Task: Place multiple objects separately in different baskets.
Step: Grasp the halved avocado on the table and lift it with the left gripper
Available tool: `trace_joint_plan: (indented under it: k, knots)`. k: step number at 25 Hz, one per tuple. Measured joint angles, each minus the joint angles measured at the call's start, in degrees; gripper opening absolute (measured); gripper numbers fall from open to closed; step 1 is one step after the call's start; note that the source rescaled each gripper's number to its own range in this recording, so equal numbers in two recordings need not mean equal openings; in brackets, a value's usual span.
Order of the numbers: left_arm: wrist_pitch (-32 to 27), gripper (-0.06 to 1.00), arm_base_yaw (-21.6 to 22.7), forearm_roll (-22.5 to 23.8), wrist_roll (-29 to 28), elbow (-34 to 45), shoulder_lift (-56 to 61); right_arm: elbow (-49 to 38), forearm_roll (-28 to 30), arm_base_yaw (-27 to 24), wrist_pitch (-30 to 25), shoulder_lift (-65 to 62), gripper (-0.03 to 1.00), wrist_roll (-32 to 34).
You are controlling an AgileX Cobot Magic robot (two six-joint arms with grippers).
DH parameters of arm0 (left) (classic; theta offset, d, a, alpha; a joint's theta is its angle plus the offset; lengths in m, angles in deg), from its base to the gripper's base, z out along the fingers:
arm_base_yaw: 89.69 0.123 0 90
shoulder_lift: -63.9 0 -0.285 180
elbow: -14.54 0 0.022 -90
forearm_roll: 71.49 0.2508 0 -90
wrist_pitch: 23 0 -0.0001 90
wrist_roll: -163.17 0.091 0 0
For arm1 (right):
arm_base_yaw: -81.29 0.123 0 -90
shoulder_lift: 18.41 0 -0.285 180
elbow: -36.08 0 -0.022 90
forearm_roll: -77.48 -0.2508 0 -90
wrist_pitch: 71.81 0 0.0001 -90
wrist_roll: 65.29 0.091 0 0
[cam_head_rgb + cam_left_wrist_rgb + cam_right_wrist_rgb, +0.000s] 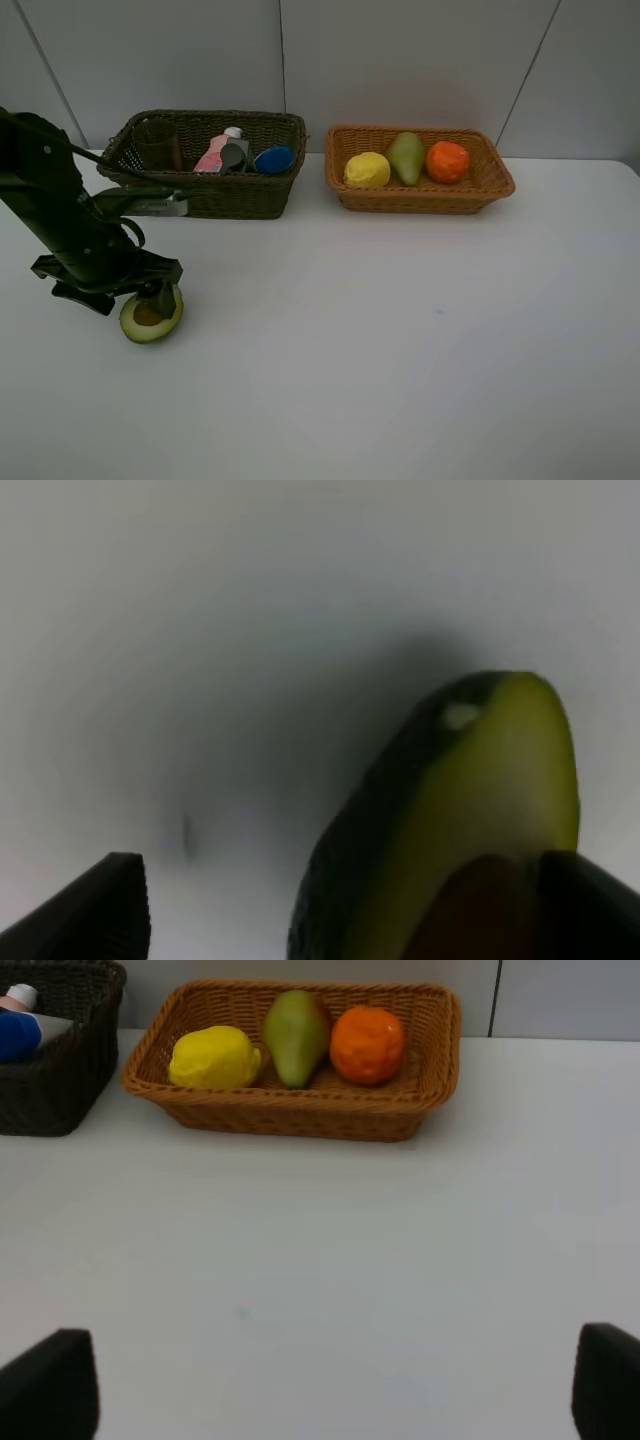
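Observation:
An avocado half (150, 318) lies cut side up on the white table at the left. My left gripper (152, 296) is lowered over it, open, with the avocado half (470, 820) between its fingers and close against one fingertip (590, 900). The dark basket (215, 205) holds the cup (157, 143), pink bottle (212, 155), black pump bottle (233, 157) and blue-capped bottle (273, 159). The orange-tan basket (420, 198) holds the lemon (367, 169), pear (405, 157) and orange (447, 161). My right gripper (325, 1390) is open over bare table, facing that basket (270, 1120).
Both baskets stand side by side at the back of the table, near the grey wall. The left arm (60, 215) rises at the table's left side. The right arm does not show in the exterior high view.

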Motion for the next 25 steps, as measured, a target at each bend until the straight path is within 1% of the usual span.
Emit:
trace_joint_plan:
  k: [3,7,25]
  knots:
    - [0.4,1.00,0.0,-3.1,3.1,0.0,-1.6,0.0,0.0,0.0,0.0,0.0,1.00,0.0]
    - [1.0,1.00,0.0,-5.3,5.8,0.0,-2.5,0.0,0.0,0.0,0.0,0.0,1.00,0.0]
    - [1.6,1.00,0.0,-5.7,6.8,-0.1,-2.6,0.0,0.0,0.0,0.0,0.0,1.00,0.0]
